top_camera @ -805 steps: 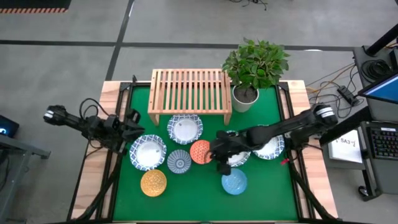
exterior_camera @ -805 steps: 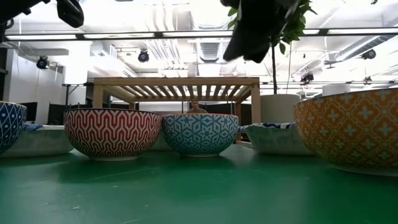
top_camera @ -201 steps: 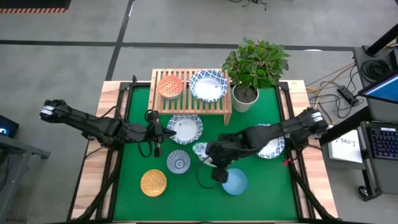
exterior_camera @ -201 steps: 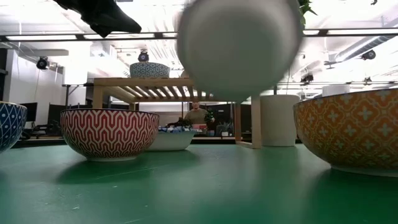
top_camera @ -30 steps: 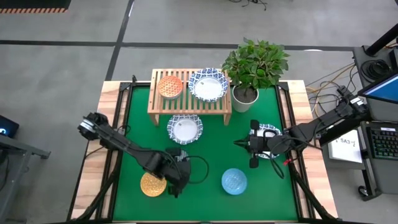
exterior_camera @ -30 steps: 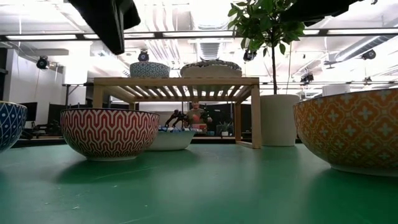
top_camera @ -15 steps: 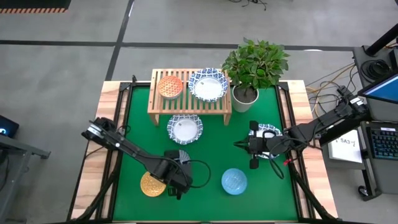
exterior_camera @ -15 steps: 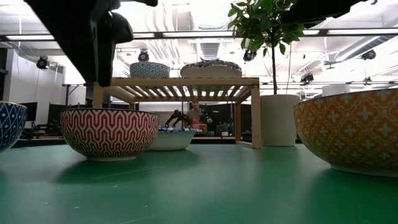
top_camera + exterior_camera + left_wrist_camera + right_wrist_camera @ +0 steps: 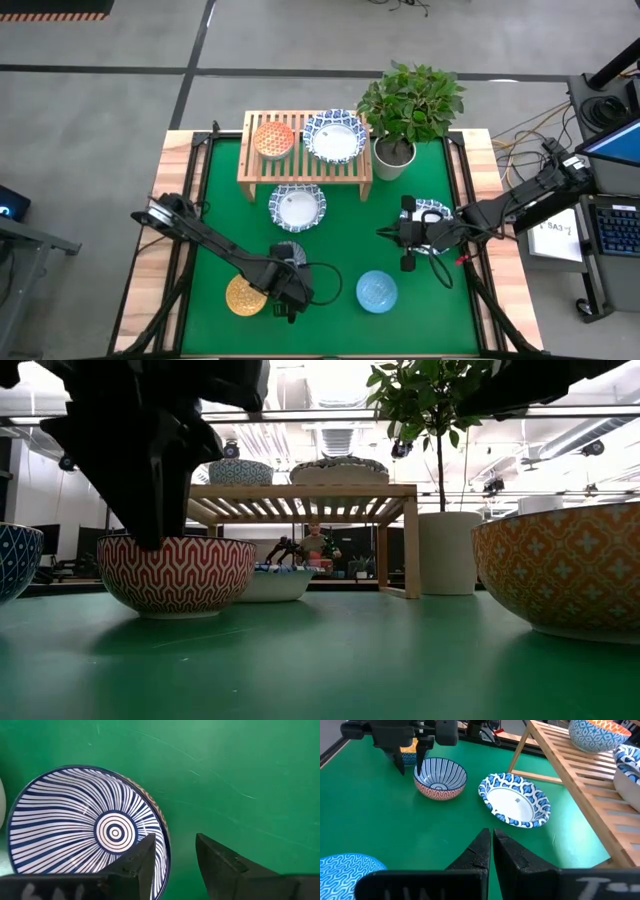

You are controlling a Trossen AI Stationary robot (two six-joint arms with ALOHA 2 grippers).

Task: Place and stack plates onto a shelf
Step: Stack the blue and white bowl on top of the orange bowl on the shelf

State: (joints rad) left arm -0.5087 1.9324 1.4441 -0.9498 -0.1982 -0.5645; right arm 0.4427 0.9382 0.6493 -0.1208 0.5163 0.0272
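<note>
The blue-striped bowl (image 9: 90, 827) with a red-patterned outside (image 9: 178, 573) stands on the green mat. My left gripper (image 9: 174, 857) points down at it, open; one finger stands inside its rim (image 9: 165, 840) and one outside, as the right wrist view also shows (image 9: 410, 766). My right gripper (image 9: 491, 845) hovers shut above the mat, next to a white blue-rimmed plate (image 9: 443, 238). The shelf (image 9: 300, 155) carries an orange bowl (image 9: 273, 138) and a white blue-rimmed plate (image 9: 336, 136). Another such plate (image 9: 297, 207) lies in front of it.
A yellow bowl (image 9: 243, 297) sits close beside my left gripper toward the table's left. A light blue bowl (image 9: 377, 291) sits near the front edge. A potted plant (image 9: 397, 150) stands right of the shelf. Bare mat lies between the striped bowl and the light blue one.
My left gripper has come down onto the striped bowl, from high above it to the level of its rim. The orange bowl and a white blue-rimmed plate have moved from the mat onto the shelf.
</note>
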